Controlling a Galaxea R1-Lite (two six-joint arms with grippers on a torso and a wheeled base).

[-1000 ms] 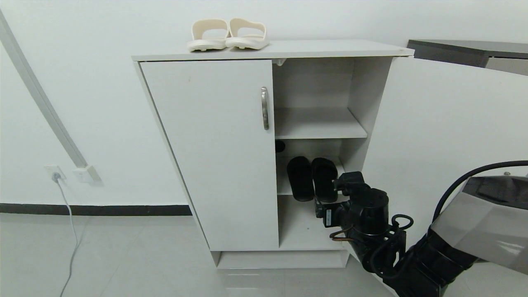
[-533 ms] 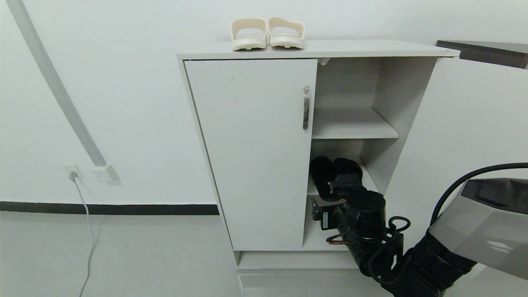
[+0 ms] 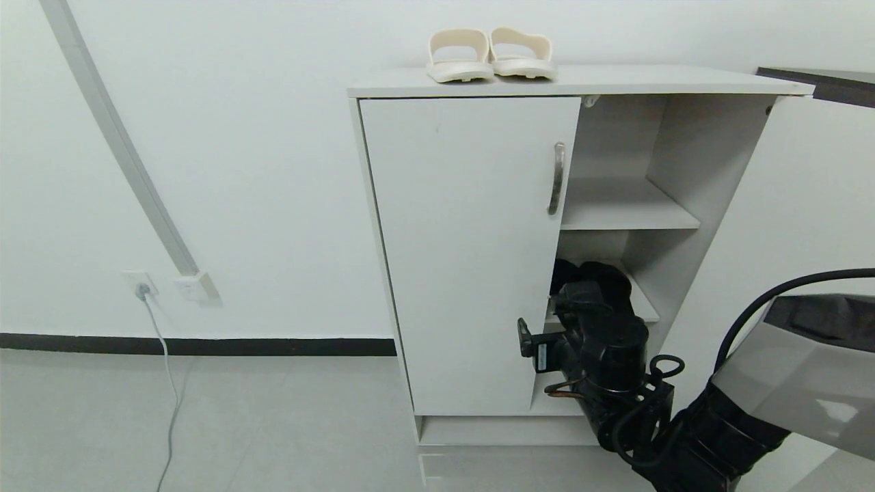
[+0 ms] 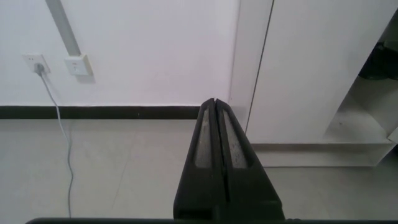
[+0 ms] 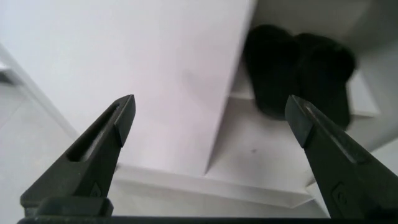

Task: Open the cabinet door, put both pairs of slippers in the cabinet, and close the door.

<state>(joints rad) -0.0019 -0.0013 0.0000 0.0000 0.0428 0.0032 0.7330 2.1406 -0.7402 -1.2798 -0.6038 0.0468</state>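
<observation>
The whole head view has swung since a second ago, so the white cabinet now sits farther right in it, with its right door wide open and its left door shut. The cream slippers lie side by side on its top, left of centre. The black slippers lie on the lower shelf inside, just beyond the right gripper, which is spread and empty, while the left gripper is clenched on nothing. The grey tiled floor meets a white wall with a plugged socket at far left.

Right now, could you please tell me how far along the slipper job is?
Done: the right door stands open, and the black slippers lie on the lower shelf. In hand: nothing; the right pincer is open and empty in front of that shelf. Left: the cream slippers sit on the cabinet top, and the door needs closing.
</observation>
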